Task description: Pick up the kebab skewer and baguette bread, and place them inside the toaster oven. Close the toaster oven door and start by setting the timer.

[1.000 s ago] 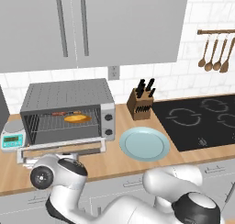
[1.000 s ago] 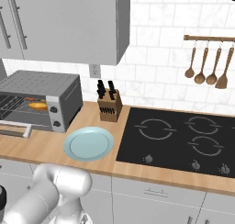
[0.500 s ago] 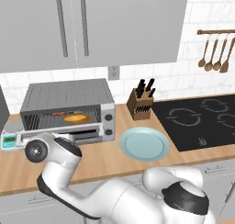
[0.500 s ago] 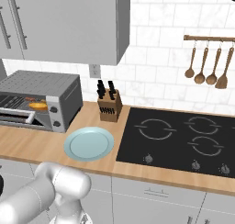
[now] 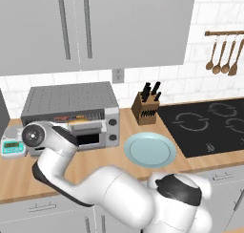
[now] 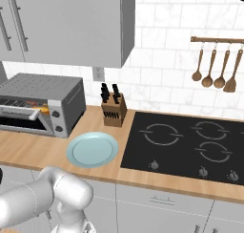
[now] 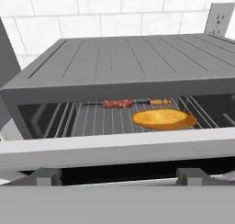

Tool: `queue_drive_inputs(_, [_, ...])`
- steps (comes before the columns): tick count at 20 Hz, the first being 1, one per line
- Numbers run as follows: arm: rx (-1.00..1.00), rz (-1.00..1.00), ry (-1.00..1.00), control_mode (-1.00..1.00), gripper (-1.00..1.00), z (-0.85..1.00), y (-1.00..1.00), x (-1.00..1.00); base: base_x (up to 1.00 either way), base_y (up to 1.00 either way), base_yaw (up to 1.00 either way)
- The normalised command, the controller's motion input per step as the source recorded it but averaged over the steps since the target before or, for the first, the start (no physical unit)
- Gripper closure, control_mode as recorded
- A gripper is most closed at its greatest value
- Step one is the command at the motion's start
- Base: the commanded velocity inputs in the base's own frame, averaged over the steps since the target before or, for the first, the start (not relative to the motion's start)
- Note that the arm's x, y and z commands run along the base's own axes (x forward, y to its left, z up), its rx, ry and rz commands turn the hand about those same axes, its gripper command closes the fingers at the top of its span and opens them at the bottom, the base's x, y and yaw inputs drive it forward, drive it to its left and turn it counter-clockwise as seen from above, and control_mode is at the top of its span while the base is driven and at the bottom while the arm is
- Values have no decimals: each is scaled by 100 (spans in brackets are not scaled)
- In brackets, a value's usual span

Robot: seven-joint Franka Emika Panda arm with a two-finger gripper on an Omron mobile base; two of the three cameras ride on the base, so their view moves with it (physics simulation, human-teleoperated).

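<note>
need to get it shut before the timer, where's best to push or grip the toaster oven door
Take the toaster oven door by the pale bar along its free upper edge, coming from the front and slightly below. It stands tilted, most of the way up, hinged at the bottom, so lifting that edge toward the toaster oven probably closes it. The kebab skewer and baguette bread lie on the rack inside.

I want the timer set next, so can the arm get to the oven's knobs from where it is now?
Probably yes. The knobs sit on the oven's right panel with bare counter in front. The arm is at the half-raised door, just left of them. A short move right should do, once the door is shut.
</note>
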Motion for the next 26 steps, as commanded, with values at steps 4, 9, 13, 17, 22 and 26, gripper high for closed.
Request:
queue_drive_inputs(4, [0, 0, 5, -100, -100, 0, 22, 32, 0, 0, 0])
queue_drive_inputs(9, [0, 0, 6, -100, -100, 0, 24, 33, 0, 0, 0])
queue_drive_inputs(13, [0, 1, 8, -100, -100, 0, 25, 34, 0, 0, 0])
queue_drive_inputs(17, [0, 3, 10, -100, -100, 0, 22, 21, 0, 0, 0])
queue_drive_inputs(22, [0, 3, -7, -100, -100, -1, 3, -54, 0, 0, 0])
queue_drive_inputs(26, [0, 0, -18, -100, -100, 0, 0, -100, 0, 0, 0])
